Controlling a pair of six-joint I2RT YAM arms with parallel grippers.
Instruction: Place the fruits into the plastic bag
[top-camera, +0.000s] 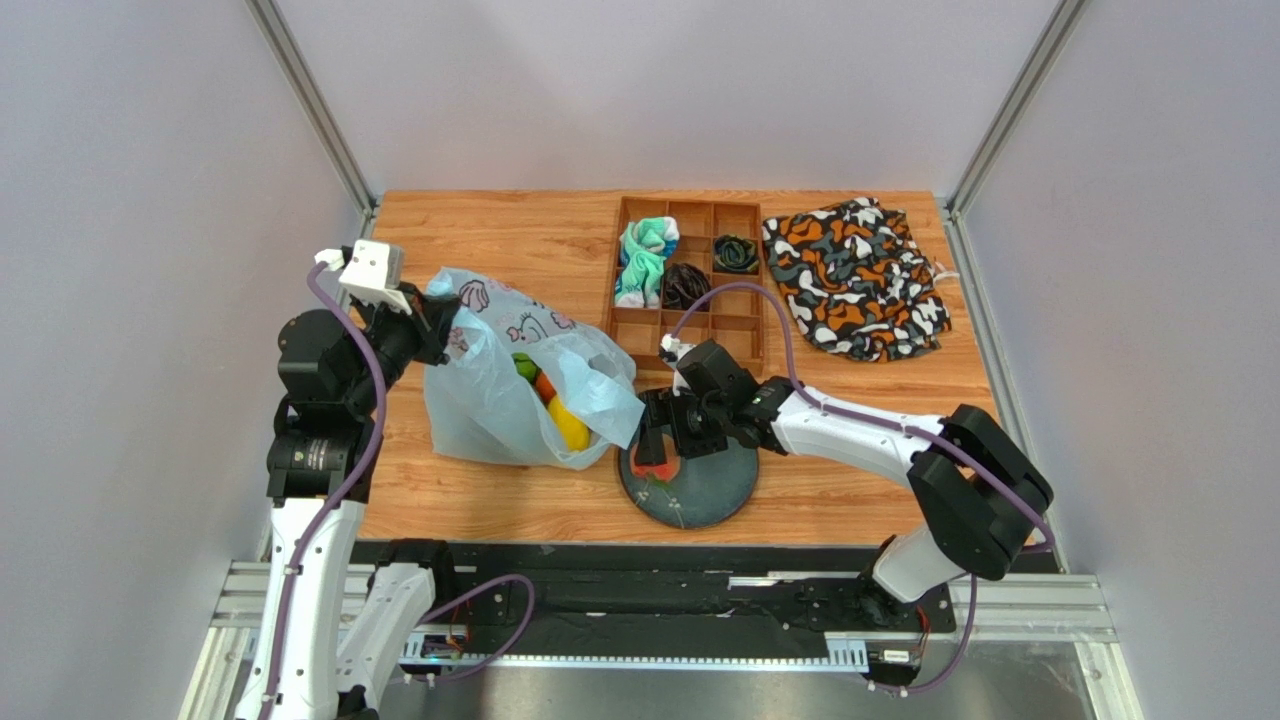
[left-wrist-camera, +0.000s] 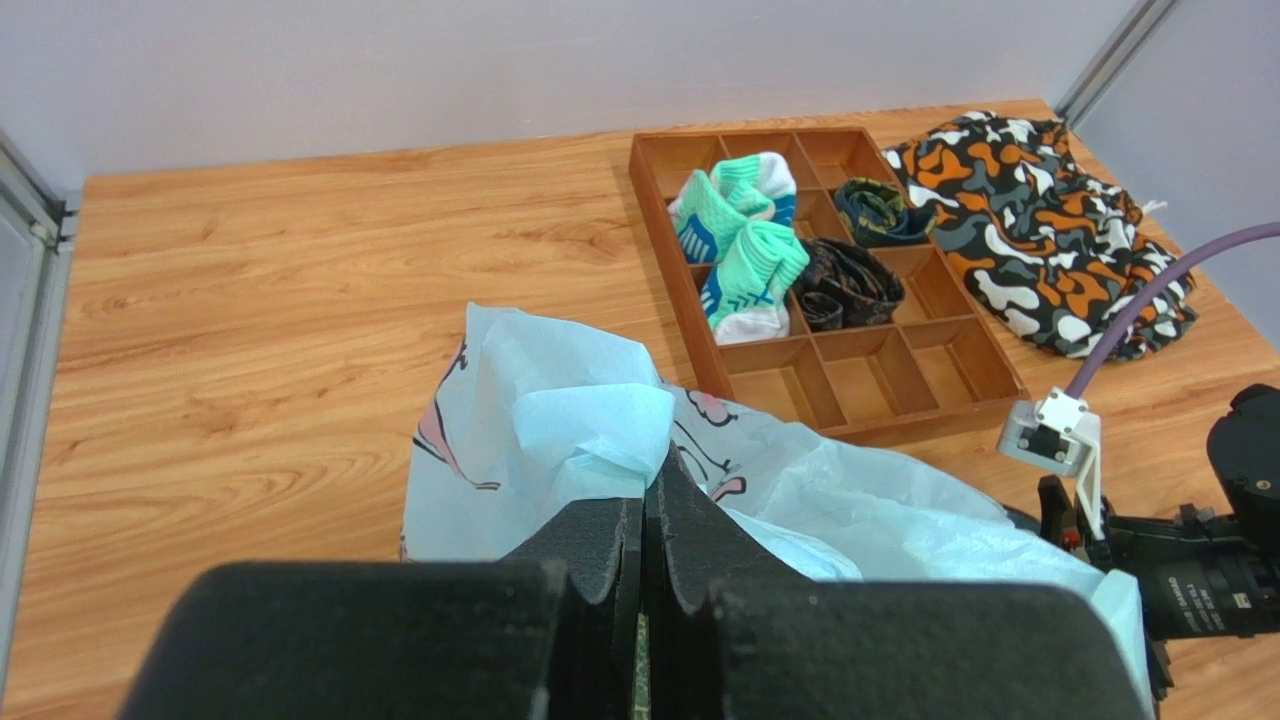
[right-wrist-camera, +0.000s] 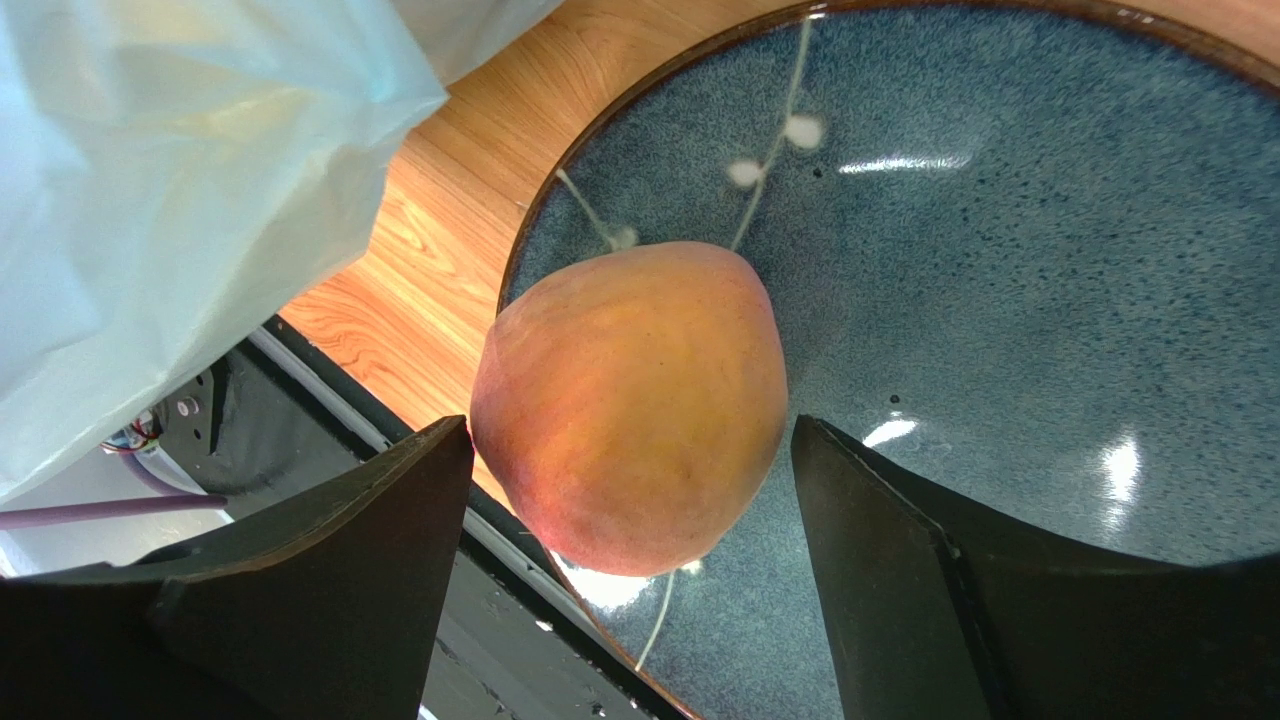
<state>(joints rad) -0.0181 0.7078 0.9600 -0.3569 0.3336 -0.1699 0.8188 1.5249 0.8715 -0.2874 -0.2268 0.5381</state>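
one peach (right-wrist-camera: 631, 405) lies on the speckled dark plate (right-wrist-camera: 1022, 300), near its 9 o'clock rim in the top view, with its long axis running about 1 to 7 o'clock in the right wrist view. the right gripper (right-wrist-camera: 624, 450) straddles it, jaws spread close to either flank; whether they touch the skin cannot be told. at the plate's 9 o'clock the plastic bag (top-camera: 481, 405) slumps on the table, its mouth gaping toward 3 o'clock. the left gripper (left-wrist-camera: 643, 518) is clenched on the bag's far rim. a yellow mango (top-camera: 568, 428), an orange fruit and a green fruit (top-camera: 525, 368) show in the mouth; the rest of the contents is veiled by crinkled film. at the plate's 12 o'clock sits a wooden divider tray (top-camera: 732, 323) with rolled socks (top-camera: 646, 255), and a patterned cloth (top-camera: 854, 278) lies at its 3 o'clock.
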